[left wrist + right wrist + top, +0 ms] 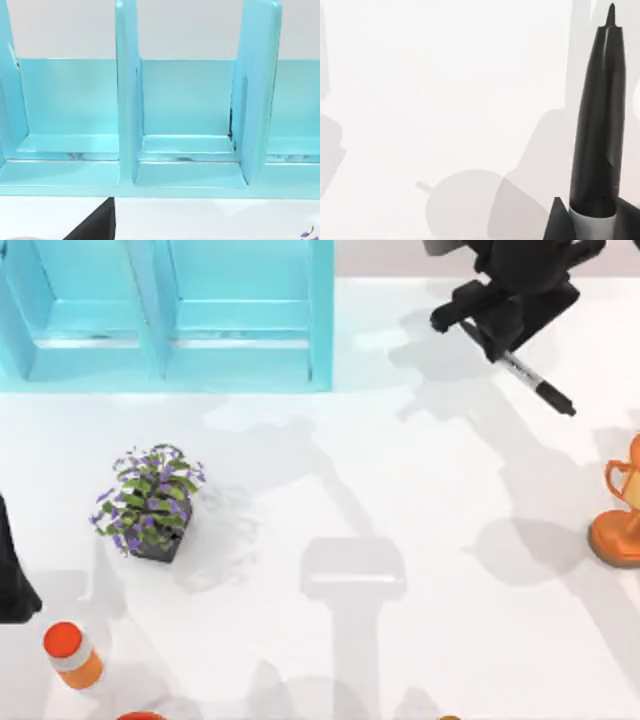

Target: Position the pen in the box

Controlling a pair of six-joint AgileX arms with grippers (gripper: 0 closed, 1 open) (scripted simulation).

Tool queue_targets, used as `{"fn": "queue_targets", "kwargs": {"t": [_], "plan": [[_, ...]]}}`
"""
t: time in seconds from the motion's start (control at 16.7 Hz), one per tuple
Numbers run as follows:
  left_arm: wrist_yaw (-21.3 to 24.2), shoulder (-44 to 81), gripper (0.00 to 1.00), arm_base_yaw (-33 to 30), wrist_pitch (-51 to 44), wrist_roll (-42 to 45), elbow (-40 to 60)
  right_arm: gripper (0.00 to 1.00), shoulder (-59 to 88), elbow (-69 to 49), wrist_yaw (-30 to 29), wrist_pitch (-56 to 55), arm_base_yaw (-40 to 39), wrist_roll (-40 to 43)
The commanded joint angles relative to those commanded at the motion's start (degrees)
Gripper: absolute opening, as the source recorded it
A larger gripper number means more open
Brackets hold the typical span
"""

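Note:
My right gripper (503, 345) hangs above the table's far right, shut on the pen (540, 390). The pen's white-grey barrel and dark tip stick out of it toward the right and the near side. In the right wrist view the pen (600, 125) points away from the gripper (592, 225), over bare white table. The box (240, 350) is a light blue open box with upright dividers at the far left, well to the left of the pen. The left wrist view looks into the box (190, 175), whose compartments hold nothing. My left arm (12, 580) stays parked at the left edge.
A potted plant (150, 502) with purple flowers stands left of centre. An orange trophy (625, 510) is at the right edge. An orange-capped bottle (72, 652) stands near the front left corner, with a red object (140, 716) at the front edge.

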State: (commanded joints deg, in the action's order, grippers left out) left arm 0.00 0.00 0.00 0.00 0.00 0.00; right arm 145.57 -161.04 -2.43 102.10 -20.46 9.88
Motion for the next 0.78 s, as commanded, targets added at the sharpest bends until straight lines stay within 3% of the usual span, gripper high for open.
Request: {"fn": "queue_targets", "kwargs": {"t": [0.48, 0.78], "plan": [[0.0, 0.0, 1.00, 0.0, 0.0, 0.0, 0.0, 0.00, -7.2, 15.4, -10.5, 5.9, 30.6, -48.4], [0.0, 0.0, 1.00, 0.0, 0.0, 0.0, 0.0, 0.00, -7.6, 23.2, -13.5, 3.4, 43.5, -68.9]]}}
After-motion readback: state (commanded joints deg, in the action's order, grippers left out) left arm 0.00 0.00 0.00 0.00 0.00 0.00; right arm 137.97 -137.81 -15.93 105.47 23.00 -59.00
